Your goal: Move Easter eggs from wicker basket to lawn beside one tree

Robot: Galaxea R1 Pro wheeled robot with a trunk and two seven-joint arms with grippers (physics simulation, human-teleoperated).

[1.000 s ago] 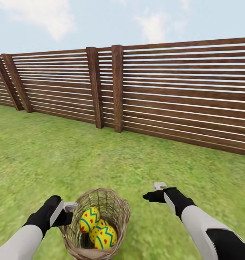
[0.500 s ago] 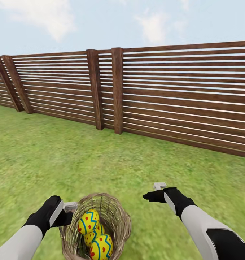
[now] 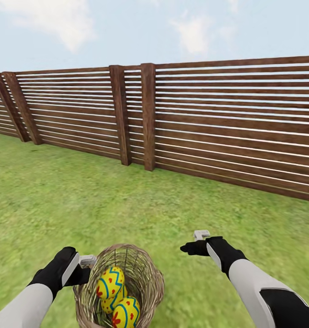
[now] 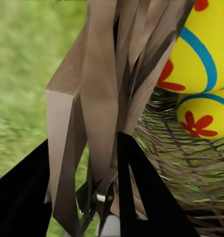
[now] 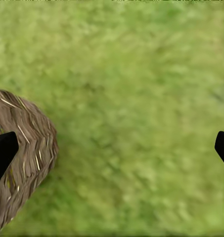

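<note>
Inside the wicker basket [image 3: 145, 278] — Easter eggs [image 3: 110, 282], left pincer [image 3: 87, 261] gripping its rim.

A: Wicker basket [image 3: 145, 278]: open woven twigs, tan-brown, dry, rough, matt. From the left wrist cam its rim strips [image 4: 99, 113] look flat, papery.

B: Eggs in it?

A: Easter eggs [image 3: 110, 282]: smooth, slight sheen, painted-looking yellow w/ blue bands, red dots.

B: Ground, backdrop?

A: Lawn [image 3: 81, 200] around basket: mottled green, soft, matt, blurry texture. Fence [image 3: 227, 123] beyond basket: brown wood slats, visible grain, low sheen. Left gripper [image 3: 88, 261], at basket rim: grey metal-look tip, black matt housing, arm shell white, smooth.
</note>
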